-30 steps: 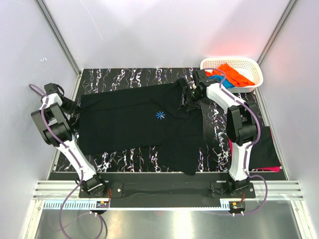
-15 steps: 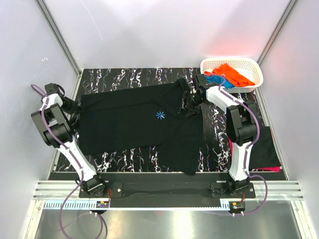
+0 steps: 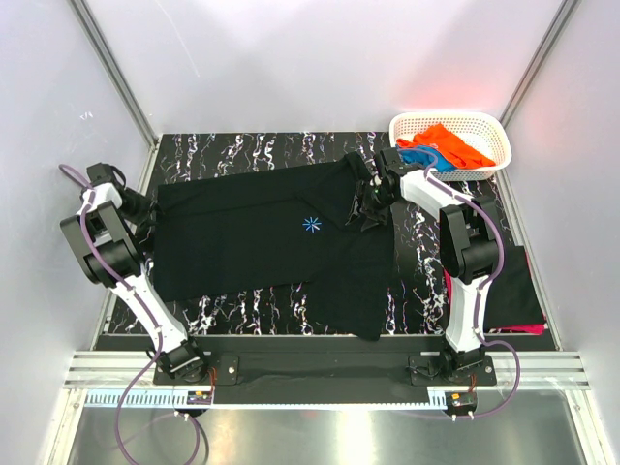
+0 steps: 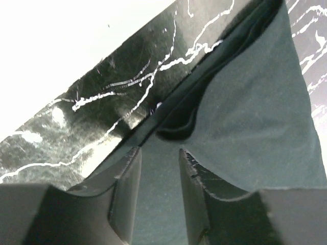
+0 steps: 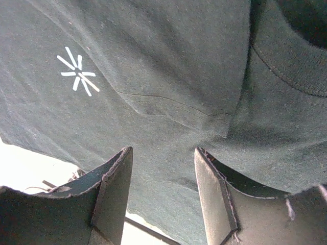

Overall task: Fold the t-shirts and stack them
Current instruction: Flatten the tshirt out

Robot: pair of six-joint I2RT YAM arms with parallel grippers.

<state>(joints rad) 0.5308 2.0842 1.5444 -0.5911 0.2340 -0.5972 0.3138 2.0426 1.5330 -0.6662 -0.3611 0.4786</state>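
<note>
A large black t-shirt point(image 3: 262, 242) lies spread across the marbled table, its blue starburst mark point(image 3: 312, 225) near the middle. My left gripper point(image 3: 147, 208) sits at the shirt's left edge; in the left wrist view it point(image 4: 158, 151) stands open with the cloth point(image 4: 255, 117) under the gap, not pinched. My right gripper point(image 3: 360, 208) hovers over the shirt's right part, beside the collar. Seen from the right wrist, it point(image 5: 163, 149) is open above the cloth, the starburst point(image 5: 77, 75) ahead to the left and the collar point(image 5: 286, 71) at upper right.
A white lattice basket point(image 3: 484, 118) at the back right holds an orange t-shirt point(image 3: 450, 143) and a blue one point(image 3: 421, 155). A folded black t-shirt point(image 3: 513, 281) lies on a magenta one point(image 3: 523, 330) at the table's right edge. Grey walls enclose the table.
My left gripper has stayed open at the shirt's left edge. My right gripper has drifted slightly left and nearer over the shirt, staying open.
</note>
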